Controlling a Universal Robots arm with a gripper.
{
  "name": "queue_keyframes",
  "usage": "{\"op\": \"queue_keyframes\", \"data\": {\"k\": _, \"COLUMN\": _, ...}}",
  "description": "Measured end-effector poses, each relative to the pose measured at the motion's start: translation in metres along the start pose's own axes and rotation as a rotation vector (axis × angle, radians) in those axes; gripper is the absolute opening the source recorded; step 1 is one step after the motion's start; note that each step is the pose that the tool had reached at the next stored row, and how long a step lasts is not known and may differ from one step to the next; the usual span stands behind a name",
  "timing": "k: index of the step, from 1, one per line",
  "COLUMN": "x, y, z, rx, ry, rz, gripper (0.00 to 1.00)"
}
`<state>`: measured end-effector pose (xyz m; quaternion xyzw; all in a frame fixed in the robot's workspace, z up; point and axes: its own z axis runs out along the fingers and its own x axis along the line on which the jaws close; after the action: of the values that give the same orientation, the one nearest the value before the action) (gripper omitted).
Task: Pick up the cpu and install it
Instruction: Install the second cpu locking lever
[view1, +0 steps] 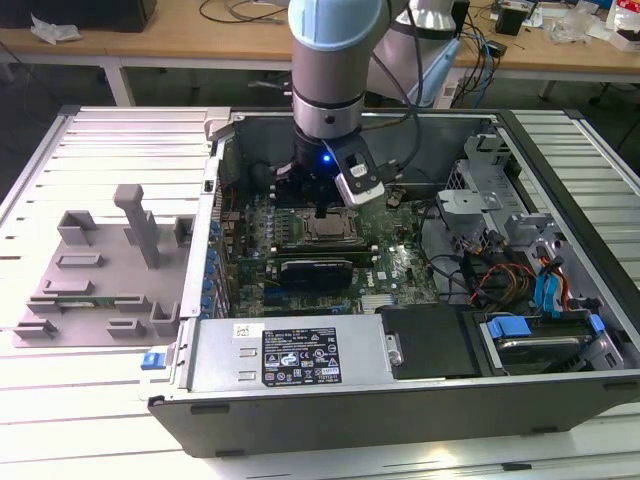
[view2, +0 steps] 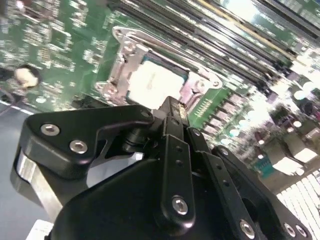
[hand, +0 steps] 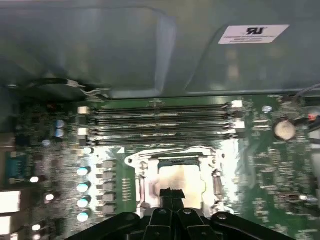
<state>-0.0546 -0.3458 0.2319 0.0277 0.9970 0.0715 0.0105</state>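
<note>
The cpu (view2: 152, 82) is a flat silver square lying inside the metal socket frame (view2: 122, 60) on the green motherboard; it also shows in the first wrist view (hand: 181, 175) and in the exterior view (view1: 326, 232). My gripper (view2: 172, 106) hangs just above the edge of the socket, its black fingers (hand: 171, 194) pressed together with nothing between them. In the exterior view the gripper (view1: 322, 205) is down inside the open computer case, directly over the socket.
The case walls (view1: 300, 365) surround the motherboard. Memory slots (hand: 160, 122) run beside the socket, and a dark card (view1: 315, 270) lies on its other side. Drive bays and cables (view1: 520, 290) fill the exterior view's right. A grey moulded holder (view1: 100, 270) sits outside the case on the exterior view's left.
</note>
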Motion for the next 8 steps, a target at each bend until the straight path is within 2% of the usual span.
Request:
{"op": "queue_keyframes", "data": {"k": 1, "x": -0.0001, "y": 0.0000, "z": 0.0000, "rx": 0.0011, "ry": 0.0110, "rz": 0.002, "gripper": 0.11}}
{"op": "queue_keyframes", "data": {"k": 2, "x": -0.0022, "y": 0.0001, "z": 0.0003, "rx": 0.0120, "ry": 0.0109, "rz": 0.001, "gripper": 0.11}}
{"op": "queue_keyframes", "data": {"k": 4, "x": -0.0127, "y": 0.0007, "z": 0.0009, "rx": 0.0239, "ry": 0.0161, "rz": 0.002, "gripper": 0.11}}
{"op": "queue_keyframes", "data": {"k": 5, "x": -0.0207, "y": 0.0011, "z": 0.0014, "rx": 0.0366, "ry": 0.0221, "rz": 0.003, "gripper": 0.11}}
{"op": "queue_keyframes", "data": {"k": 6, "x": -0.0229, "y": 0.0015, "z": 0.0016, "rx": 0.0548, "ry": 0.0259, "rz": 0.002, "gripper": 0.11}}
{"op": "queue_keyframes", "data": {"k": 7, "x": -0.0233, "y": 0.0019, "z": 0.0017, "rx": 0.0599, "ry": 0.0277, "rz": 0.001, "gripper": 0.11}}
{"op": "queue_keyframes", "data": {"k": 8, "x": -0.0233, "y": 0.0019, "z": 0.0016, "rx": 0.0602, "ry": 0.0278, "rz": 0.001, "gripper": 0.11}}
